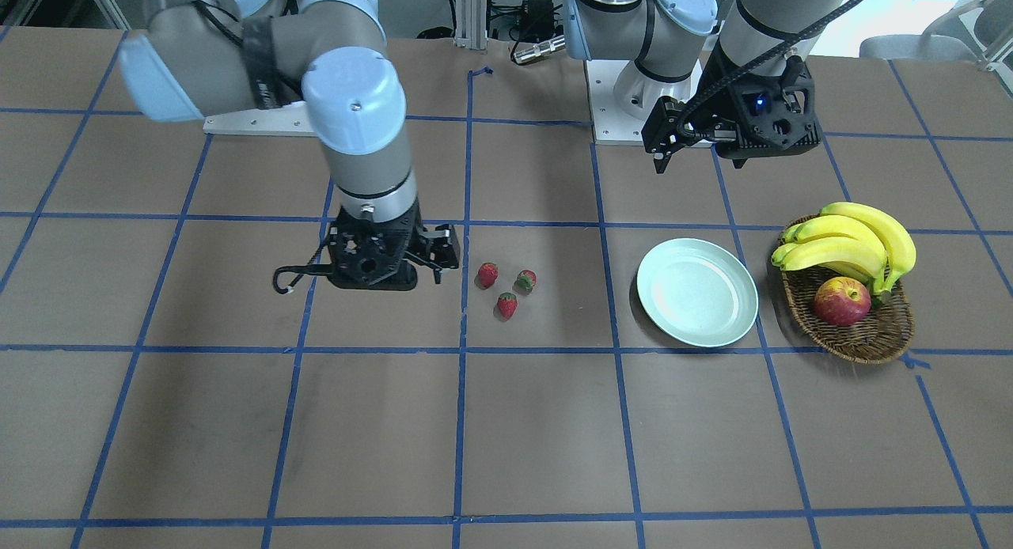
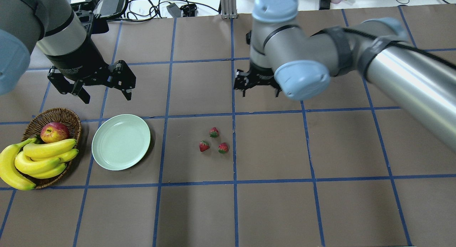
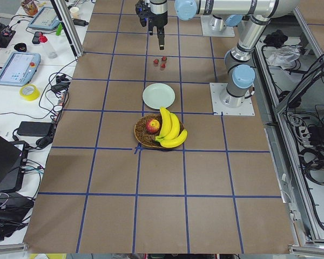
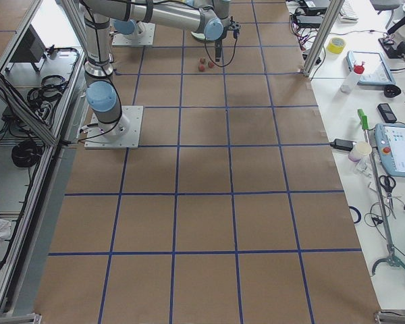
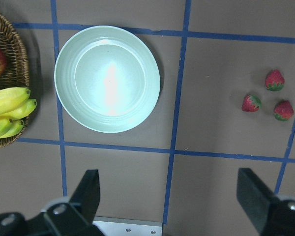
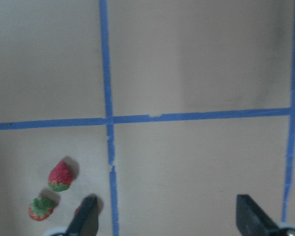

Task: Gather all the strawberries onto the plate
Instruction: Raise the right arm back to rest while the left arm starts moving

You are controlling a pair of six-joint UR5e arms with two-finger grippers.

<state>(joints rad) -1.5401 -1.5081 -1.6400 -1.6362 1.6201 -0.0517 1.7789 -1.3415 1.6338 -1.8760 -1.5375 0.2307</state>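
Note:
Three small red strawberries with green caps lie close together on the brown table, also in the overhead view and the left wrist view. The mint-green plate is empty, also in the overhead view and the left wrist view. My left gripper is open and empty, high above the table behind the plate. My right gripper is open and empty, behind and to the robot's right of the strawberries; all three show in its wrist view, one mostly hidden by a finger.
A brown wicker basket holds a bunch of bananas and a red-yellow apple just beyond the plate on the robot's left. Blue tape lines grid the table. Cables and gear lie along the far edge.

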